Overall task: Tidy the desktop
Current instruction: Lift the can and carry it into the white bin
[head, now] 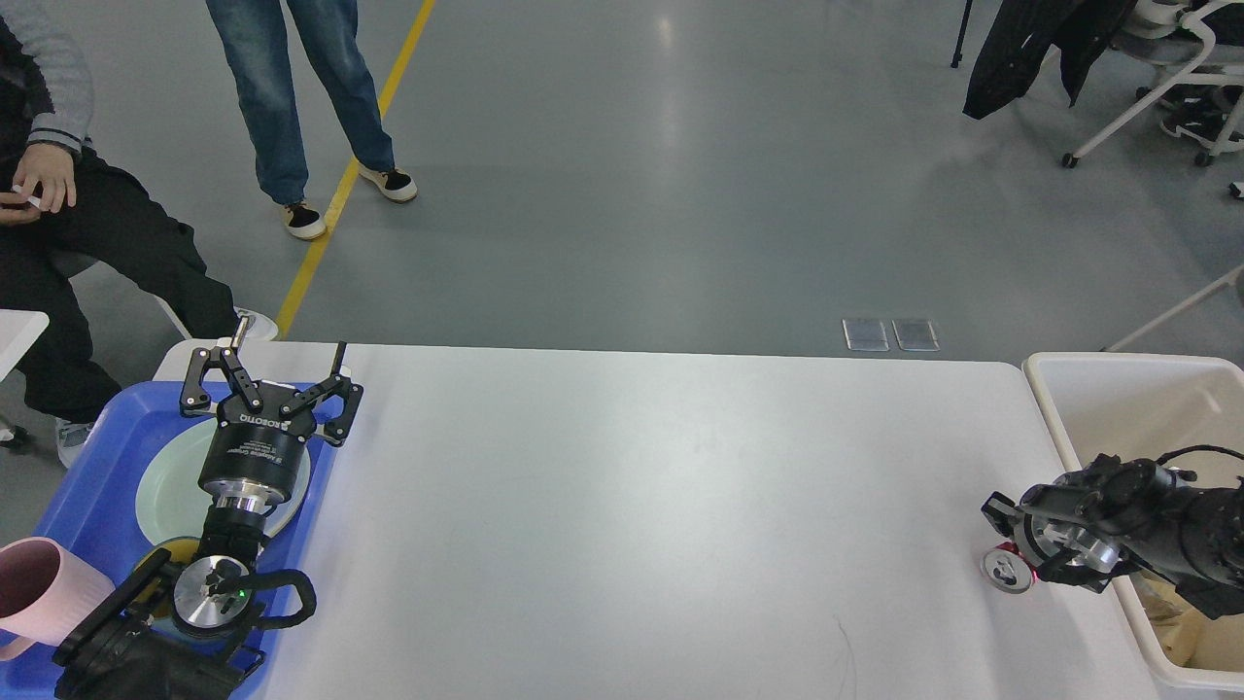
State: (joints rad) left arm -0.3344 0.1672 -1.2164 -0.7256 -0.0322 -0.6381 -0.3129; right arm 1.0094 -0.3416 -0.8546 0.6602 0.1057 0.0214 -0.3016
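head view, and nearest to us on the left sits a pink cup point(44, 588) on the blue tray point(92, 506), with a pale plate point(170, 486) beside it on the same tray, looks like the dishes are gathered there to get them off the work surface; over that plate hovers the left gripper point(277, 362), fingers spread wide and holding nothing, idle and pointing level out past the tray; across on the right, the right gripper point(1001, 544) hangs low at the table edge by the cream bin point(1069, 389), too dark and end-on to tell its fingers apart; between them stretches the desktop point(661, 506), white and broad; beyond it, grey floor, a yellow line and two people
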